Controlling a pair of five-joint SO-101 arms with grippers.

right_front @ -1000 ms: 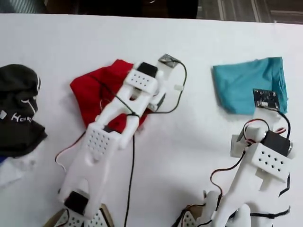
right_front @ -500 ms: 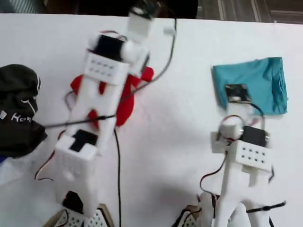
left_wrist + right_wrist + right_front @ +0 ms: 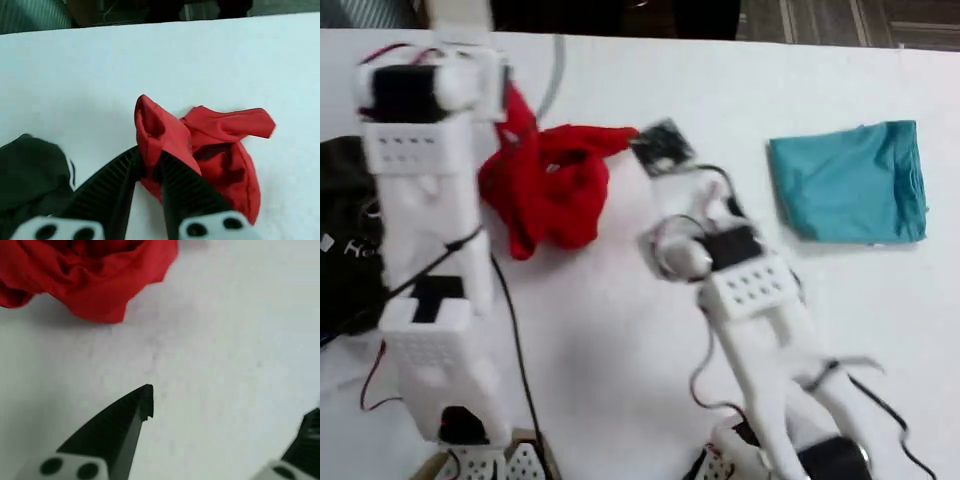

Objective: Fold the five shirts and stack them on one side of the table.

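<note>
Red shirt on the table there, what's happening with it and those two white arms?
The left gripper is shut on a fold of the red shirt, holding that part up while the rest lies bunched on the white table. The right gripper hovers open over bare table beside the shirt, touching nothing. A teal shirt lies folded to one side, and a dark shirt sits heaped at the other.

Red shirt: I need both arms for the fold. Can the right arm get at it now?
Probably yes: the open right claw hangs just beside the red shirt, with bare table between them.
</note>
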